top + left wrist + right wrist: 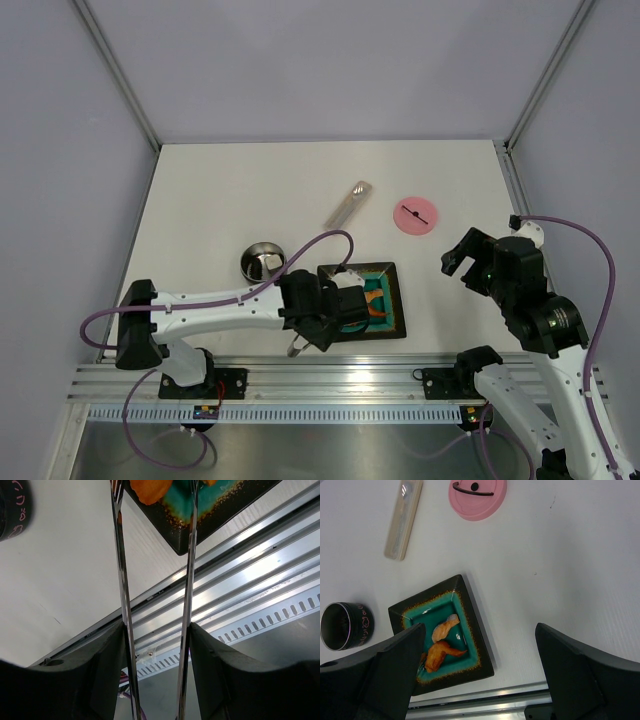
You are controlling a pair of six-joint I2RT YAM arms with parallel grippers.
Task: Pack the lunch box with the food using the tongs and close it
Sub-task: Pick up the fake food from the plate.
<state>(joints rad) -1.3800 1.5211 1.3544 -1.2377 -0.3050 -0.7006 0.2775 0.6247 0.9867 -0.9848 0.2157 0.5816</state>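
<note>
My left gripper (156, 650) is shut on the tongs (121, 580), one finger pressing each thin silver arm. The two arms stay apart and reach up over the corner of the teal plate (205, 517). An orange piece of food (150, 489) lies between them, and the tips run off the top edge. In the top view the left gripper (345, 306) hangs over the plate's left side. The lunch box (262, 262) stands open to the plate's left. Its pink lid (415, 215) lies flat further back. My right gripper (458, 262) hovers open right of the plate, holding nothing.
A flat silvery utensil (349, 203) lies behind the plate, left of the lid. Two orange pieces (445, 627) rest on the teal plate (470, 605). The aluminium rail (330, 378) runs along the near table edge, just below the plate.
</note>
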